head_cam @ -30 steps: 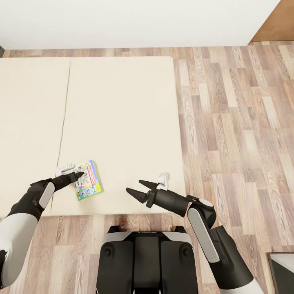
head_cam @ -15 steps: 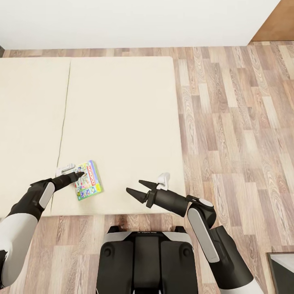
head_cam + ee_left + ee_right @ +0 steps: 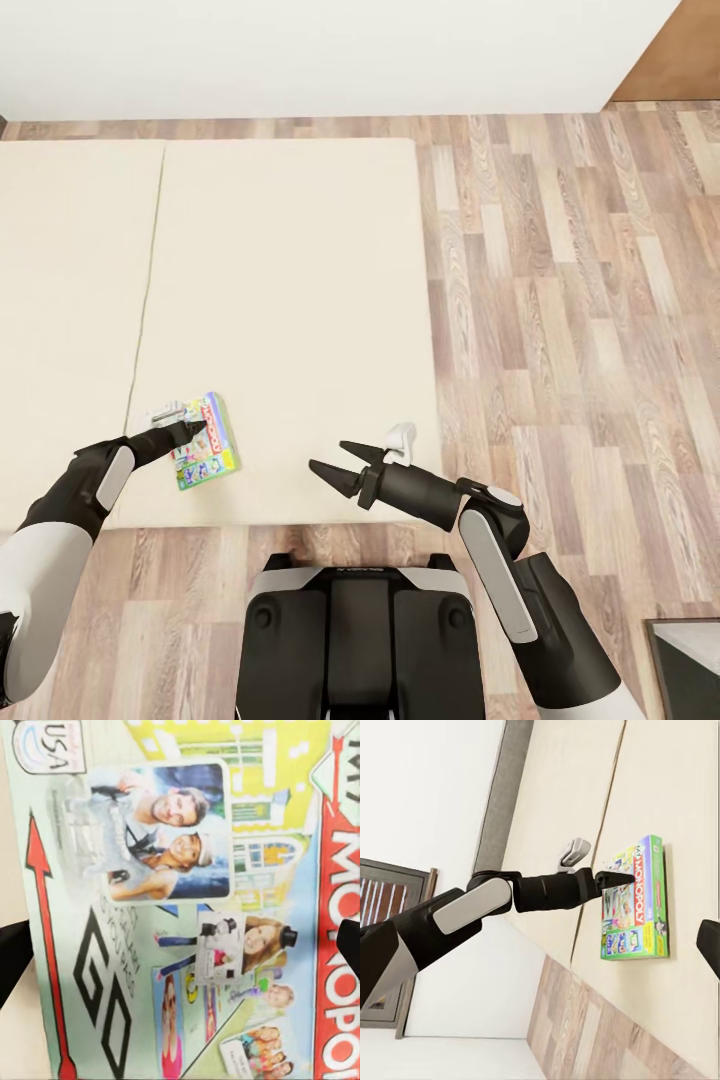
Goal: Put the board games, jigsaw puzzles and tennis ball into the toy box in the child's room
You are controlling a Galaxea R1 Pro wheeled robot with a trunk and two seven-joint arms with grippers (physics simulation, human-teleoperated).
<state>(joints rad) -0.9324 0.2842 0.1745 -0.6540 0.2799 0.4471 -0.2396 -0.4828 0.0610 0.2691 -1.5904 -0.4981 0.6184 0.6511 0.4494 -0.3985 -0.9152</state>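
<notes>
1 board game [image 3: 205, 441], a flat Monopoly box printed with a red logo strip, photos and green edges, lies face up and slightly skewed near the front edge of the plain beige bed [image 3: 290, 300], close to its seam.

The Monopoly box [image 3: 203, 441] is pale green with a red logo band, yellow house art and photo faces; the bed [image 3: 290, 300] is plain cream, the floor [image 3: 560, 300] streaky wood-grain.
</notes>
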